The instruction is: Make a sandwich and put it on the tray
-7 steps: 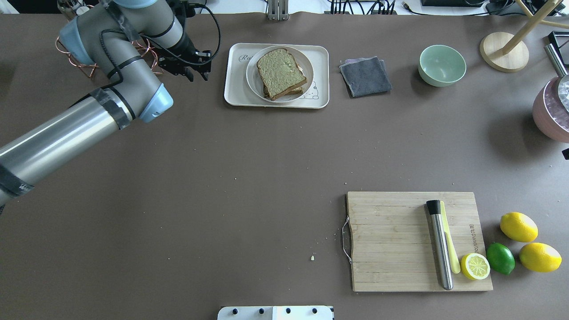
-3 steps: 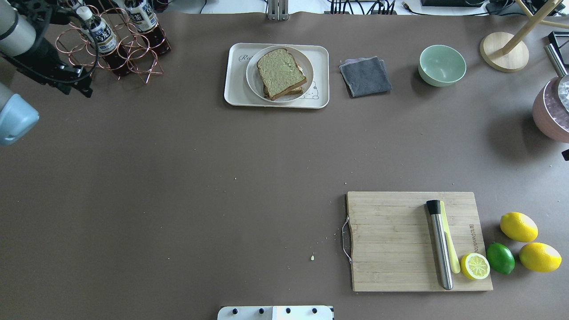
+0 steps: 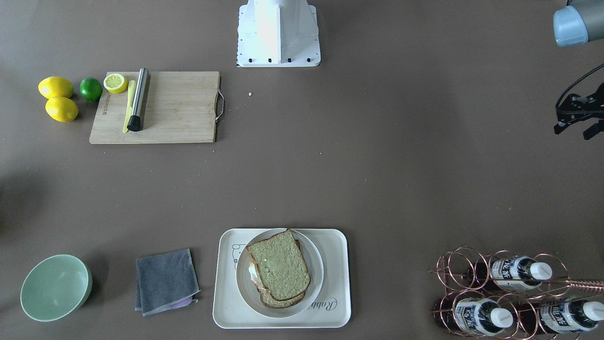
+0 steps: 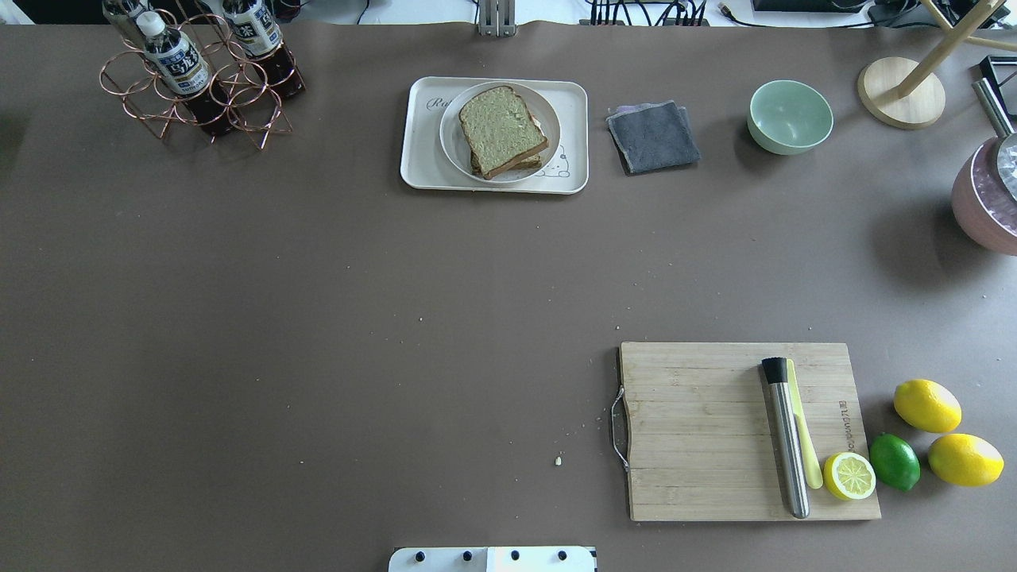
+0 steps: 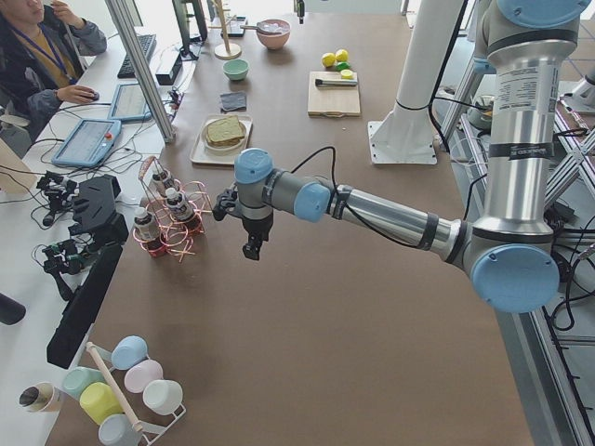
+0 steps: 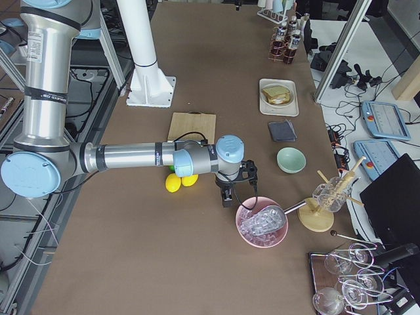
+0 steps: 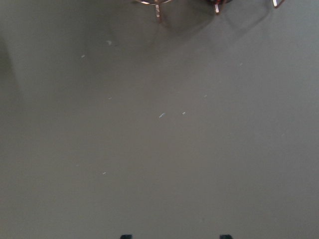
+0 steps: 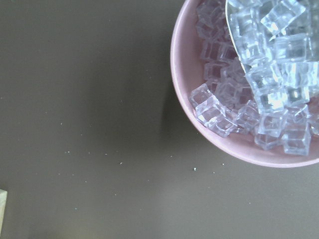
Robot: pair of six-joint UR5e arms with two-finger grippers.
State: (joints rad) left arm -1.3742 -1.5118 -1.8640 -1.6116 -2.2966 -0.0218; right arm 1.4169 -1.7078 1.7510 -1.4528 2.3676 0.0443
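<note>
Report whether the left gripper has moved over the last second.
Yes: the left gripper swung left from beside the tray, past the bottle rack, out of overhead view.

Plated sandwich (image 4: 502, 129) (egg peeking out) on cream tray (image 4: 419, 163).

Sandwich (image 4: 502, 129) brown-crusted, plate (image 4: 453, 137) white, tray (image 4: 417, 155) cream w/ bear drawing, table (image 4: 318, 318) dk brown.

Even, diffuse light covers the table (image 4: 318, 318); both fixed top views are sharp. The tray (image 4: 417, 171) casts only a thin shadow on its near edge, while the pink bowl (image 4: 981, 210) at far right throws a broad soft one leftward. Ice cubes (image 8: 259, 74) glint white. The left wrist view is dimmer, flat and slightly soft.
</note>
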